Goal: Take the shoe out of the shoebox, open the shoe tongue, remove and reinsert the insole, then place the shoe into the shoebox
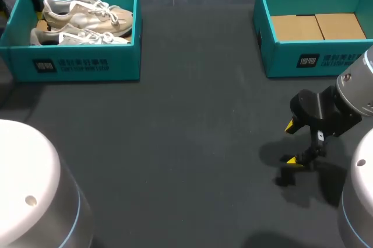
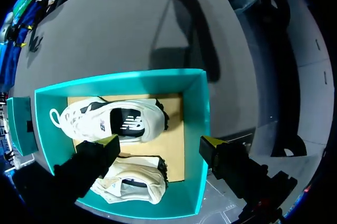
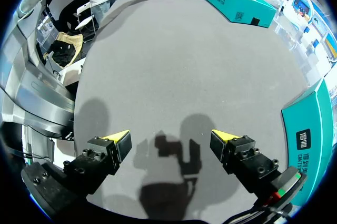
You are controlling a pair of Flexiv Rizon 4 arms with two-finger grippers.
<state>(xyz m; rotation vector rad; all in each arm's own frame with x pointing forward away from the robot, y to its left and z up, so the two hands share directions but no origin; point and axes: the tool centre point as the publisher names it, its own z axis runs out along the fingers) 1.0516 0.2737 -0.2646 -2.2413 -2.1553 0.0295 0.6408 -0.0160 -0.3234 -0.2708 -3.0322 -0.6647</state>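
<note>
I have the shoebox [image 1: 81, 64] holding the shoes at the far left corner of the bench [image 1: 186, 143]. It is teal with a brown cardboard floor. Two pale shoes lie side by side in it: one shoe [image 1: 87, 11] against the far wall and the other shoe [image 1: 81, 37] just beside it on the near side.

In the left wrist view, my left tool [image 2: 160, 145] hangs above this box with its fingers spread wide and nothing between them. One yellow tip [image 2: 110, 142] sits over the gap between the two shoes. The other tip [image 2: 210, 142] is just outside the box wall [image 2: 202, 113]. From here I cannot tell whether either finger touches anything.

A second shoebox [image 1: 315, 61], also teal, stands at the far right corner, well apart from the first, showing its cardboard floor.

My right tool [image 1: 292, 143] hangs over bare bench near the right edge, on the near side of that second box. The right wrist view shows its fingers apart and holding nothing [image 3: 169, 137], with its shadow on the grey surface under it.
</note>
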